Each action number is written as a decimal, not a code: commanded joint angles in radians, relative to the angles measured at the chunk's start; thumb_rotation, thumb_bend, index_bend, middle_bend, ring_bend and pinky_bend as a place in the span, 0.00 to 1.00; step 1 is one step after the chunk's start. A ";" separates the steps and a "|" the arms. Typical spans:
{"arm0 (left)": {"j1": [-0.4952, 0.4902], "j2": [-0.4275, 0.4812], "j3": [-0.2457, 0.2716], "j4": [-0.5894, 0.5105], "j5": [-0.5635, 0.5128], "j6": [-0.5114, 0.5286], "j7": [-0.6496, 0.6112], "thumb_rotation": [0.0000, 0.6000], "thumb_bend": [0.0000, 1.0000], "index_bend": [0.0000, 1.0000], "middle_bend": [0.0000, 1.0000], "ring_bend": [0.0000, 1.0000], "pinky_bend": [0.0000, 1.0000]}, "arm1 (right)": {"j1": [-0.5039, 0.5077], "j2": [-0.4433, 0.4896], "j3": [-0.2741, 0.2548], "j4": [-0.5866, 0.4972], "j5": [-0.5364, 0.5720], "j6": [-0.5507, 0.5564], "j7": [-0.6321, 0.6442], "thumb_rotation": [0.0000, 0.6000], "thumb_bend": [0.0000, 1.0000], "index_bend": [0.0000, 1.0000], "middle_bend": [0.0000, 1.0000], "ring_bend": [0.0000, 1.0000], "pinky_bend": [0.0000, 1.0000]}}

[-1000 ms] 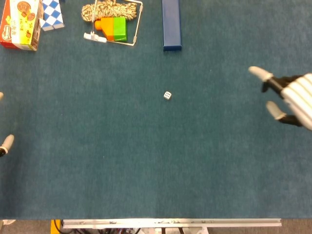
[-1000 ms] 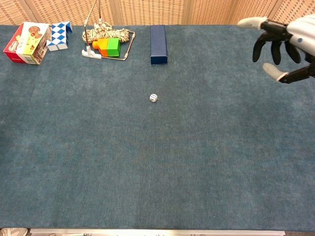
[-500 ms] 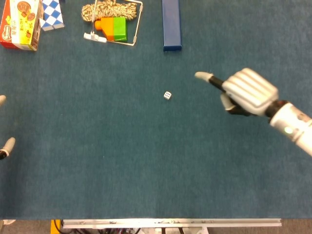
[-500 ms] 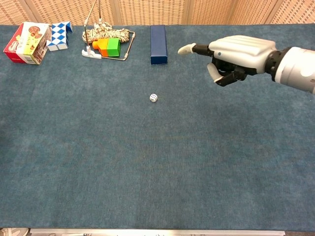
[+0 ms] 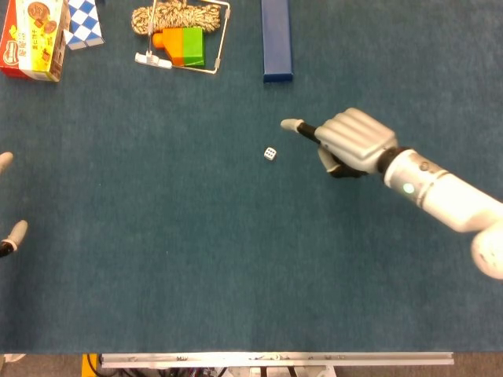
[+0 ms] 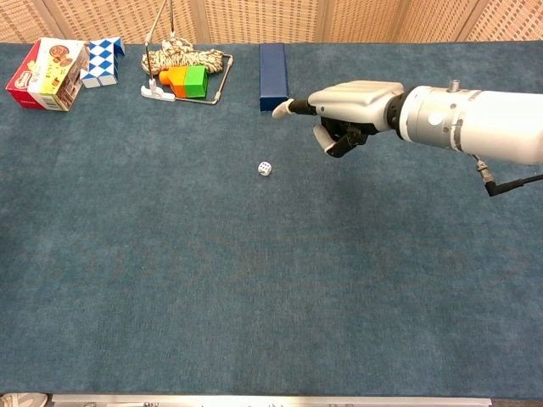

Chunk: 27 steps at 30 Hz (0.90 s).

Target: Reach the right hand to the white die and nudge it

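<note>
The white die (image 5: pixel 269 154) (image 6: pixel 265 169) lies alone on the blue-green cloth near the table's middle. My right hand (image 5: pixel 350 141) (image 6: pixel 352 106) hovers just right of it and slightly further back. One finger (image 5: pixel 291 125) points left toward the die while the others are curled in on nothing. A small gap separates the fingertip from the die, with no contact visible. Only two fingertips of my left hand (image 5: pixel 12 232) show at the left edge of the head view, spread apart and holding nothing.
A long dark blue box (image 5: pixel 276 39) (image 6: pixel 272 64) lies behind the die. Further left stand a wire frame with rope and an orange-and-green block (image 5: pixel 181 43), a chequered blue-white piece (image 5: pixel 82 22) and a red snack box (image 5: pixel 33 38).
My right hand has swept in from the right edge toward the die, curling its fingers and leaving one pointing. The die has not moved.
</note>
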State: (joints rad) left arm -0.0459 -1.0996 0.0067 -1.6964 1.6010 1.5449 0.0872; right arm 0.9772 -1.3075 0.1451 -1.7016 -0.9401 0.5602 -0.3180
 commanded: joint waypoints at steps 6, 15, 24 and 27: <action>0.001 0.000 -0.001 0.003 0.003 0.005 -0.006 1.00 0.22 0.14 0.14 0.17 0.10 | 0.156 -0.080 -0.077 0.064 0.214 -0.001 -0.106 1.00 0.94 0.17 1.00 1.00 1.00; 0.008 0.004 0.000 0.010 -0.001 0.013 -0.018 1.00 0.22 0.14 0.14 0.17 0.10 | 0.255 -0.147 -0.137 0.119 0.357 0.024 -0.149 1.00 0.95 0.22 1.00 1.00 1.00; 0.009 0.004 -0.003 0.014 -0.003 0.015 -0.026 1.00 0.22 0.14 0.14 0.17 0.10 | 0.300 -0.198 -0.149 0.176 0.404 0.030 -0.137 1.00 0.94 0.22 1.00 1.00 1.00; 0.010 0.005 -0.004 0.014 -0.005 0.016 -0.028 1.00 0.22 0.14 0.14 0.17 0.10 | 0.314 -0.216 -0.152 0.199 0.418 0.025 -0.132 1.00 0.94 0.22 1.00 1.00 1.00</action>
State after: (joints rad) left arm -0.0363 -1.0945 0.0028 -1.6825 1.5959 1.5610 0.0595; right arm 1.2857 -1.5183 -0.0050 -1.5082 -0.5274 0.5871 -0.4527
